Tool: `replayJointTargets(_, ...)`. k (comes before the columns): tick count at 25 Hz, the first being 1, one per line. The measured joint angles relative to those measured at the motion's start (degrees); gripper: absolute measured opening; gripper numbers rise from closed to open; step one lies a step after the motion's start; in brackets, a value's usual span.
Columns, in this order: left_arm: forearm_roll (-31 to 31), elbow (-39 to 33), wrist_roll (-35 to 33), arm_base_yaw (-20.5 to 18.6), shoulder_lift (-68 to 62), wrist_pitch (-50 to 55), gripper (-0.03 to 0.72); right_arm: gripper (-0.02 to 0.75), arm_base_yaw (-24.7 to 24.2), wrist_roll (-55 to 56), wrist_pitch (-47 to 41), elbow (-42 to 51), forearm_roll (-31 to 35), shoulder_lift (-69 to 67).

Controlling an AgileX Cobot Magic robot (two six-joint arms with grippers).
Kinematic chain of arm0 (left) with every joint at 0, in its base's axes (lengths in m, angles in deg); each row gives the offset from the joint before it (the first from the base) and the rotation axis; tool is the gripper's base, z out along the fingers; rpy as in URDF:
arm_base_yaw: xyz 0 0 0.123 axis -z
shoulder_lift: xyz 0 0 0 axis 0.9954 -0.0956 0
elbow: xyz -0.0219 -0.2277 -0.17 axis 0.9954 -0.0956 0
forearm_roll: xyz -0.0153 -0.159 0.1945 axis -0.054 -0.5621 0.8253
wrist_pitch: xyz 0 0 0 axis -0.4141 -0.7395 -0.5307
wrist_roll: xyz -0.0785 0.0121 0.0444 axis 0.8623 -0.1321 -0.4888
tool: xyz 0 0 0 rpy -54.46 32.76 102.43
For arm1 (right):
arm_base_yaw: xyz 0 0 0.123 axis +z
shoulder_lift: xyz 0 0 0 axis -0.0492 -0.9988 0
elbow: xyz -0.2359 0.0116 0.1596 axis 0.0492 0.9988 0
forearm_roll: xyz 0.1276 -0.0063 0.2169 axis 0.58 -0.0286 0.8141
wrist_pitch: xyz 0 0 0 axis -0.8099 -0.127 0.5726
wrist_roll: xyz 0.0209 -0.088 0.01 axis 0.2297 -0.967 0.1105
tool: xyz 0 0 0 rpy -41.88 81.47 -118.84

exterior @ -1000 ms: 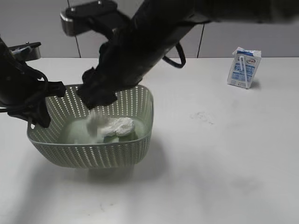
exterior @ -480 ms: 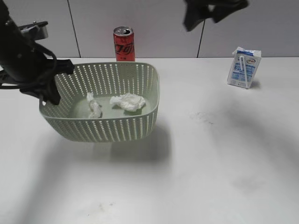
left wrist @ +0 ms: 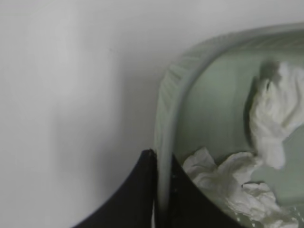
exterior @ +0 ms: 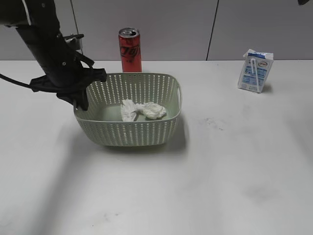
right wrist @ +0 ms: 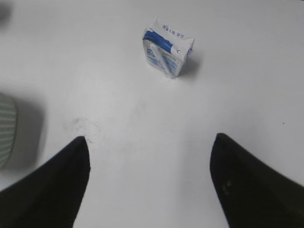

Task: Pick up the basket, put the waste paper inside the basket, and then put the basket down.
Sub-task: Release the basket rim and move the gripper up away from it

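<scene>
The left tool (exterior: 82,96) pinches the left short-end rim of the pale sage-green slotted plastic basket (exterior: 128,131), one finger (left wrist: 128,194) outside the wall and one inside, with bare white surface (exterior: 205,186) to its left. The basket appears to sit low on the surface, holding crumpled white tissue-paper wads (exterior: 143,110) near its middle, its back rim close to a red drink can (exterior: 130,43). The right tool (right wrist: 149,185) hangs spread wide over open surface, well apart from a blue-and-white drink carton (right wrist: 168,47).
</scene>
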Motion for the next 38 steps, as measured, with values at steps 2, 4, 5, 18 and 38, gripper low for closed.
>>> replayJointTargets(2, 0.8, 0.0, 0.3, 0.0, -0.7, -1.0, 0.006, 0.593, 0.1, 0.1, 0.0, 4.3, 0.4, 6.1)
replayJointTargets(4, 1.2, 0.0, 0.5, 0.0, -1.0, -1.8, 0.006, 0.593, 0.1, 0.1, -0.1, 10.8, 0.5, 13.5)
replayJointTargets(5, 1.3, 0.0, 0.6, 0.0, -1.0, -2.3, 0.006, 0.593, 0.1, 0.1, -0.1, 14.5, 0.5, 17.4)
replayJointTargets(18, 1.7, 0.1, 0.7, 0.0, -1.2, -4.6, 0.268, 0.592, 0.1, 0.1, 8.2, 62.8, -0.8, 61.1)
replayJointTargets(38, 6.7, -0.6, -12.4, -16.7, 21.3, 5.2, 0.683, 0.592, 0.1, 7.0, 8.8, 76.1, -5.3, 96.2)
